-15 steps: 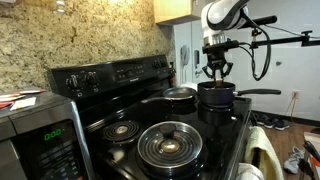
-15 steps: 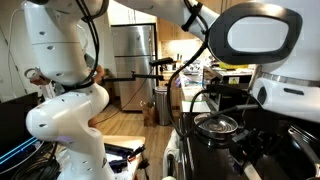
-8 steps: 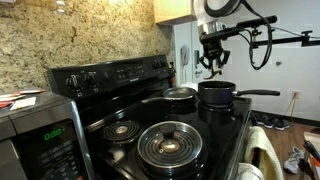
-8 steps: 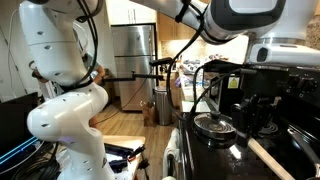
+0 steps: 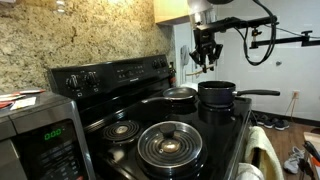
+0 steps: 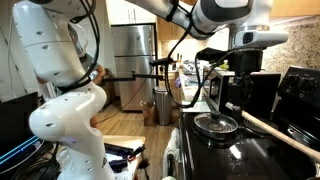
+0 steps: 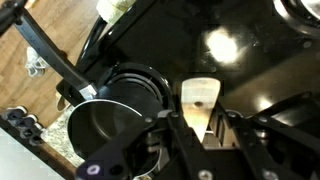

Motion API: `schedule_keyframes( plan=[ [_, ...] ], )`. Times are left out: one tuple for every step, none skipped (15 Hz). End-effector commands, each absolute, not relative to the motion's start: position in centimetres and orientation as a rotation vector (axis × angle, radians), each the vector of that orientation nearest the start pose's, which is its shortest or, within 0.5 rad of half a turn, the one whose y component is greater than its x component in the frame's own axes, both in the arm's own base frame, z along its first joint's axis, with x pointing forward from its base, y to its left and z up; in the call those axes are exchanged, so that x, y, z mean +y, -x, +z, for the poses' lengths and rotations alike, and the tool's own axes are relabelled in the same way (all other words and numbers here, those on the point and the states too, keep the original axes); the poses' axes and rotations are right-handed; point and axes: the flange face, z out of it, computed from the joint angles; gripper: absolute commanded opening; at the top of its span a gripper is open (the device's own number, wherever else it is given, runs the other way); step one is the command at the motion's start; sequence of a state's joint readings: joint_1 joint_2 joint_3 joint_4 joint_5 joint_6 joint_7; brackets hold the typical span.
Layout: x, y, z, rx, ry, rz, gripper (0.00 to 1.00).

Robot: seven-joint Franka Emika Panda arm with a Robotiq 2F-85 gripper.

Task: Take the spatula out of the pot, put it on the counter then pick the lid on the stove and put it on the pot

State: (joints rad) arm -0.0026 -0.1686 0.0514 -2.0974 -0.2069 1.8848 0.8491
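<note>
In the wrist view my gripper [image 7: 202,122] is shut on the spatula [image 7: 198,95]. Its pale flat handle end sticks out between the fingers, above the black stove top. The dark pot [image 7: 110,122] lies beside and below it, inside bare, its long black handle running up-left. In an exterior view the gripper [image 5: 205,55] hangs well above the pot [image 5: 217,95]. In an exterior view the spatula's pale handle [image 6: 285,140] slants down to the right. The see-through lid [image 5: 168,145] rests on the front burner of the stove [image 5: 110,75].
A frying pan [image 5: 180,95] with a silvery inside sits beside the pot. A silver microwave [image 5: 35,130] stands at the near left. A coil burner [image 5: 122,129] lies beside the lid. A granite backsplash rises behind the stove. The robot's white base [image 6: 65,110] stands near the stove.
The gripper has risen from just over the pot's rim to well above it, drifting slightly left, carrying the spatula clear of the pot. Pot, pan and lid have not moved.
</note>
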Motion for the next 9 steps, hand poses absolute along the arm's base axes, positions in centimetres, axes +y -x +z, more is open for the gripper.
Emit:
schedule_keyframes(
  plan=[
    [4.7, -50.1, 49.6, 0.896, 3.219, -0.181, 0.10],
    [4.8, -50.2, 49.3, 0.949, 3.276, -0.216, 0.08],
    [4.6, -50.3, 49.5, 0.994, 3.204, -0.156, 0.29],
    [5.0, -50.2, 49.4, 0.968, 3.237, -0.177, 0.29],
    [5.2, -50.2, 49.4, 0.957, 3.251, -0.184, 0.29],
    [5.1, -50.3, 49.3, 0.955, 3.258, -0.188, 0.08],
    [5.0, -50.5, 49.6, 0.816, 3.234, -0.224, 0.08],
    [4.7, -50.5, 50.2, 0.722, 3.216, -0.267, 0.08],
    [4.3, -50.6, 50.5, 0.646, 3.214, -0.286, 0.08]
  ],
)
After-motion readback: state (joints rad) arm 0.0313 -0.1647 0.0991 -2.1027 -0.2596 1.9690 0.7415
